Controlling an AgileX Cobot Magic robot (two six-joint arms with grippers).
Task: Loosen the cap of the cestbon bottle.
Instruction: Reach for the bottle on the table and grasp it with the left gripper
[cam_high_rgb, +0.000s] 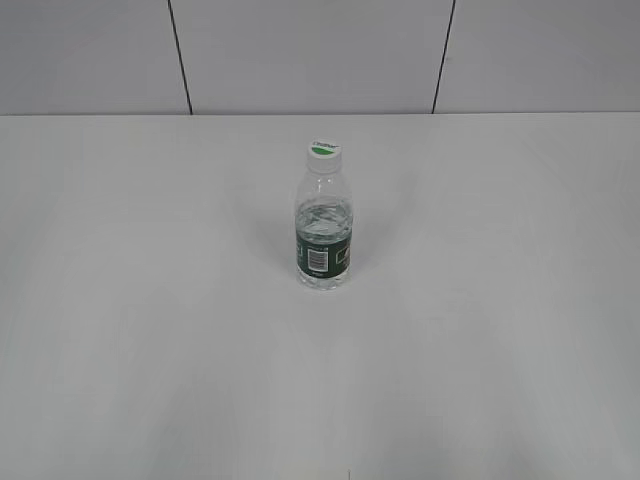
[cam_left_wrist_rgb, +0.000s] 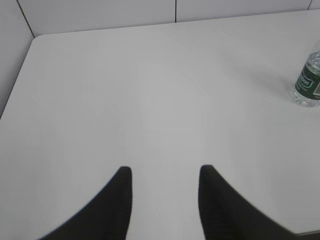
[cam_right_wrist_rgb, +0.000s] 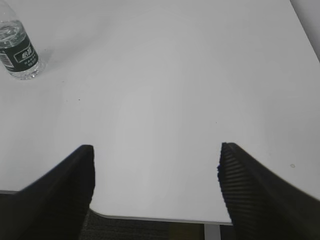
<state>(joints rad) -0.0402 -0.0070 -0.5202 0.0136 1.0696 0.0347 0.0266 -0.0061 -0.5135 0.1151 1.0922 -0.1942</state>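
- The cestbon bottle (cam_high_rgb: 324, 235) stood upright, alone near the middle of the worktop (cam_high_rgb: 150, 330), the cap (cam_high_rgb: 323, 156) seated on its neck.
- I judged nothing begun: my left gripper (cam_left_wrist_rgb: 165, 172) had its jaws moderately apart, my right gripper (cam_right_wrist_rgb: 156, 150) wide, both empty and well apart from the bottle.
- Both wrist views cropped away the cap; its tightness was unreadable.

A: The bottle (cam_high_rgb: 324, 235) looks like clear, glossy plastic, its cap (cam_high_rgb: 323, 155) smooth white plastic.

B: And the table (cam_high_rgb: 140, 300)?

A: Smooth, matt white. The right gripper (cam_right_wrist_rgb: 156, 165) has dark, finely ribbed fingers (cam_right_wrist_rgb: 245, 185); the left gripper (cam_left_wrist_rgb: 165, 172) looks plain matt black.
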